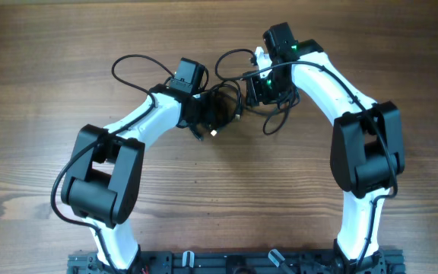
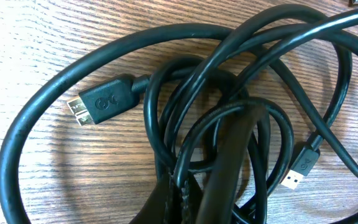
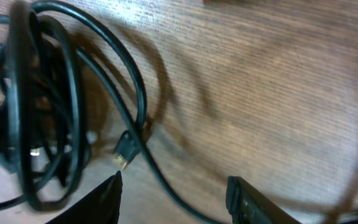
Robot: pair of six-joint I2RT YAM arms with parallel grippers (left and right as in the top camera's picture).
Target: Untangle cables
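1. Closest to the left wrist lens, the left gripper [image 2: 229, 149] is seen with its jaws closed, buried in the cables [image 2: 166, 36]. Loops are wrapped around the dark fingers [image 2: 219, 183], and whether a strand is actually pinched cannot be made out.
2. At the bottom of the right wrist view, the right gripper [image 3: 173, 196] is shown with jaws apart, one strand running through the gap and nothing clamped.
3. From overhead, the cables are found on the tabletop [image 1: 44, 46] between the two grippers, with loose loops trailing out past each wrist.
4. Risk — if the grippers are drawn apart while loops are hooked over the left fingers, the tangle is likely to be tightened rather than opened.
5. The wide plug [image 2: 104, 102] or the small plug [image 2: 300, 169] could be snagged in a loop and jammed, or the whole tangle dragged across the wood instead of being separated.
6. Should the right jaws be closed on the wrong strand, two cables may be pulled together.
7. Hidden or unclear — the crossings under the left fingers, the count of separate cables, and the blurred left side of the right wrist view.
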